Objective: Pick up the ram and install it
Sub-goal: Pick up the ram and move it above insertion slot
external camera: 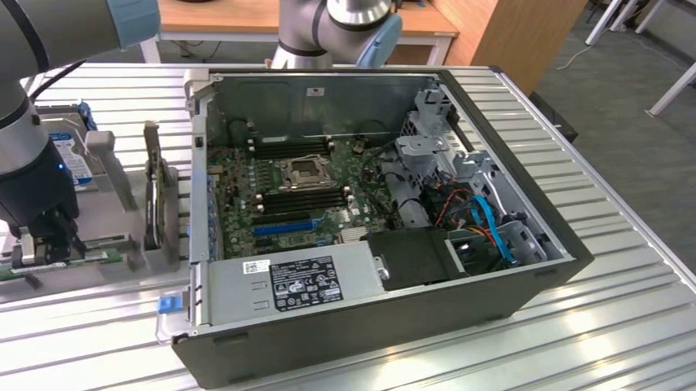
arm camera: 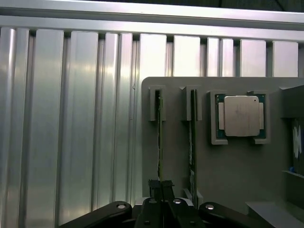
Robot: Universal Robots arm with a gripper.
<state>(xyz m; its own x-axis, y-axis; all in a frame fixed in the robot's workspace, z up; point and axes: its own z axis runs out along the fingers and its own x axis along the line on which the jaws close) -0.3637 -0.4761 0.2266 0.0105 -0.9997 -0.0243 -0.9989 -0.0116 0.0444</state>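
Observation:
In the wrist view the ram (arm camera: 159,137) stands edge-on in a slot of a grey holder (arm camera: 237,166), seen as a thin green strip. My gripper (arm camera: 160,184) is shut on its near end, with a black finger on each side of the board. A second thin board (arm camera: 192,137) stands in the neighbouring slot. In the exterior view my gripper (external camera: 49,244) reaches straight down onto the holder at that view's left, outside the open computer case (external camera: 381,326). The black memory slots (external camera: 299,199) lie on the motherboard inside the case.
A processor chip (arm camera: 241,115) sits in a recess of the holder beside the two boards. A black card (external camera: 158,195) stands upright between my gripper and the case wall. A hard drive (external camera: 77,155) lies behind the holder. The table (external camera: 609,326) is ribbed metal.

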